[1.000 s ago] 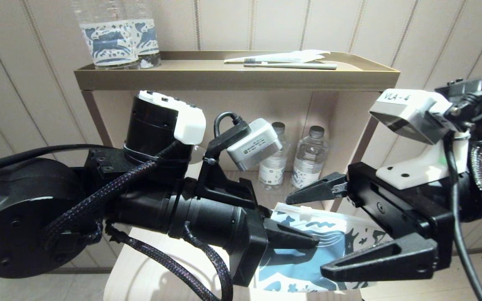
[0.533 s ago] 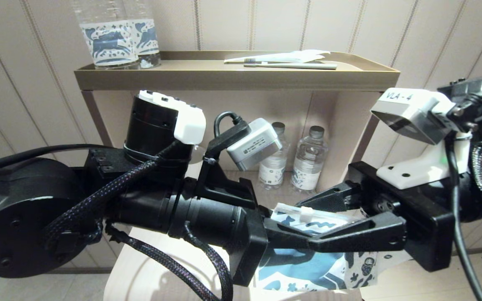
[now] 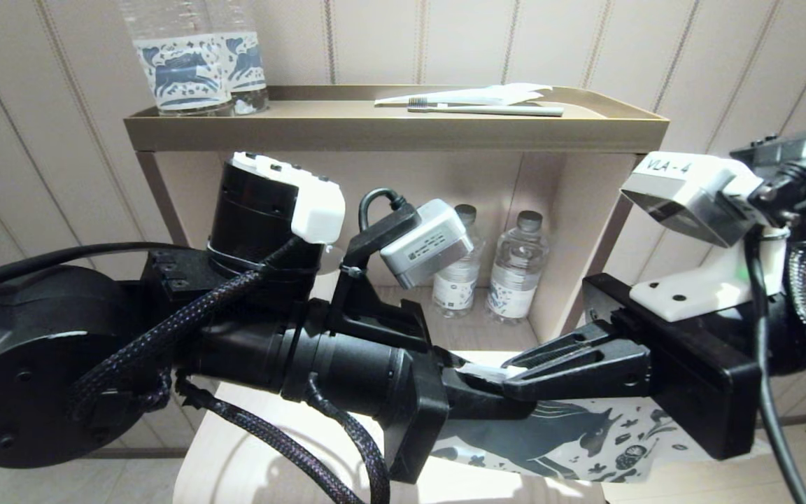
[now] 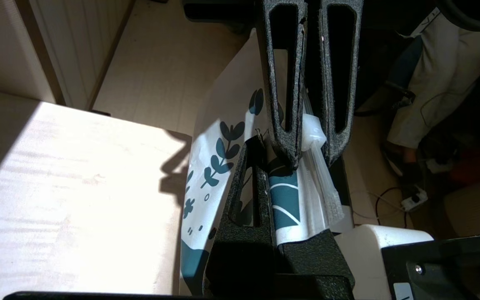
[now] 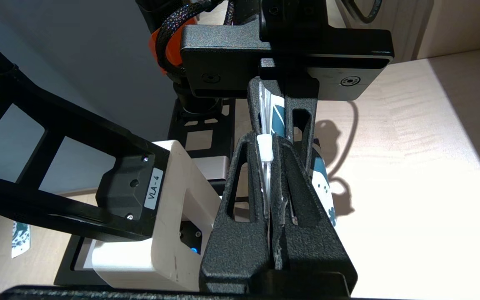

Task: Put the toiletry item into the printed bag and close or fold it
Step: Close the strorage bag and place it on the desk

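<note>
Here, in the head view, the printed bag (image 3: 571,437) hangs in the air above the pale table (image 3: 249,448), its long axis running roughly level from the left tool (image 3: 487,392) out toward the robot's right, the horse print facing the camera and its top edge pinched. The left arm reaches in low from the left with its tool pointing right and clenched on the bag's upper edge; the right arm comes in from the right, its tool (image 3: 515,367) pointing left and clamped on the same edge, so the two sets of tips meet almost nose to nose. Part of the bag is hidden behind both tools, and its right end is covered by the right wrist block. Behind stands a shelf (image 3: 396,129) with a toothbrush (image 3: 487,109) lying on top. From the left wrist view, the left tool (image 4: 261,146) grips the bag (image 4: 211,166), with the right tool (image 4: 311,156) opposite it closed on a clear strip with a small white slider (image 4: 313,133). From the right wrist view, the right tool (image 5: 270,143) is shut tight on that slider (image 5: 264,148), and the bag (image 5: 321,183) shows only as a sliver beside the fingers, above the table (image 5: 411,166).
</note>
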`<state>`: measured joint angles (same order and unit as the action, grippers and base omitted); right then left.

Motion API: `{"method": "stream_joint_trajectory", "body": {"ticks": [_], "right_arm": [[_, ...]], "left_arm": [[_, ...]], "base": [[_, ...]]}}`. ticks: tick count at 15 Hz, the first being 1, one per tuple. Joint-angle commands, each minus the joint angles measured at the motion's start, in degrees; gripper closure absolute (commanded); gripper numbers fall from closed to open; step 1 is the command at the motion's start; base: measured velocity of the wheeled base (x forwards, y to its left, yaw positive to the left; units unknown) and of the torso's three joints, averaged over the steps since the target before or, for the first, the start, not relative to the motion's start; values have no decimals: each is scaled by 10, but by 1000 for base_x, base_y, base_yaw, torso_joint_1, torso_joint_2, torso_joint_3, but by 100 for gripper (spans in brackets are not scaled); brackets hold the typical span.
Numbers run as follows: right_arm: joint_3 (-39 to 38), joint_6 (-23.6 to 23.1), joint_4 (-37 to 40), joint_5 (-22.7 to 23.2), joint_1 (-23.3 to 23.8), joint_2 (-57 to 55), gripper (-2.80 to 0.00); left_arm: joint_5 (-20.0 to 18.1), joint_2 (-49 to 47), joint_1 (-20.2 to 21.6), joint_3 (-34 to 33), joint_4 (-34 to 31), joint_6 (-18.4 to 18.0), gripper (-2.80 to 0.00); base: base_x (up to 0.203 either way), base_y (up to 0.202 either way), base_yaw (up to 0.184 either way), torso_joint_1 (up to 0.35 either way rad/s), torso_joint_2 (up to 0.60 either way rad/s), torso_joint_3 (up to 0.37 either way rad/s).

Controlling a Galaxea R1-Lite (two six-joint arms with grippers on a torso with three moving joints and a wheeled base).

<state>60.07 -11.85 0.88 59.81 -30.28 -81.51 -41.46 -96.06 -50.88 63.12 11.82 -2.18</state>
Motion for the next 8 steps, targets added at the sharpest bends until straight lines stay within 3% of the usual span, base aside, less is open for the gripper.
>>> {"method": "stream_joint_trajectory", "body": {"ticks": [1,8], "right_arm": [[-4,-2,0,3,0,1,0],[-15,-29,-11,1,12,11,0]], "left_arm": [[-2,10,0,-1,1,0,0],[14,70,45,-5,-29,-6,0]], "base": [[0,0,0,0,0,0],[0,0,0,0,0,0]]}}
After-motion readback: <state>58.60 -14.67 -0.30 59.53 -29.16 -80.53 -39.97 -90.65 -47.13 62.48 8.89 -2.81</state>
